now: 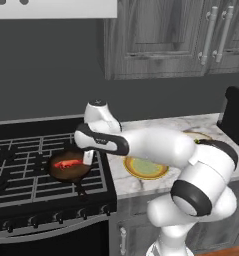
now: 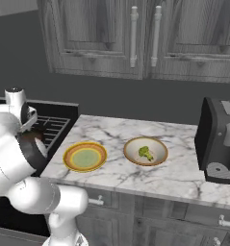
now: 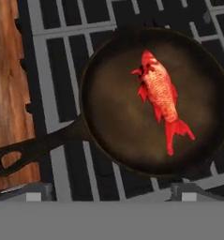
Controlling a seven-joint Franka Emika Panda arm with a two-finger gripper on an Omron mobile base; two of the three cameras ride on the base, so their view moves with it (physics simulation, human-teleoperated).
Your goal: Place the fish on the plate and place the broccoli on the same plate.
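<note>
cabinets (image 2: 135, 38): grey wood doors with long metal handles, on the wall above the counter; no writing readable on them.
stove (image 1: 21, 165): black, with grates, at the left of the counter; a row of knobs along its near edge. No brand or label can be read.
counter (image 2: 184, 163): white marble with grey veins, right of the stove.
arm (image 1: 156, 150): white with dark joints, reaching left from the counter side out over the stove.
coffee machine: black, on the far right of the counter; no lettering legible.
pan (image 3: 151, 101): dark brown, round, on the stove grates, with a long handle ending in a loop. In the left base view it sits just left of the arm's wrist.
plate (image 2: 85, 156): yellow-orange ringed rim, pale green centre, on the counter near the stove's right edge; nothing on it.
bowl (image 2: 146, 151): tan, just right of the plate, apart from it.
gripper (image 3: 113, 191): above the pan, looking down on it; the two finger tips stand wide apart at the near rim, holding nothing. In the left base view it hangs at the pan's right edge.
fish (image 3: 159, 96): bright red-orange, lying flat in the pan, right of its centre in the hand view, tail toward the gripper; not touched.
broccoli (image 2: 145, 153): small green floret, inside the bowl.
</note>
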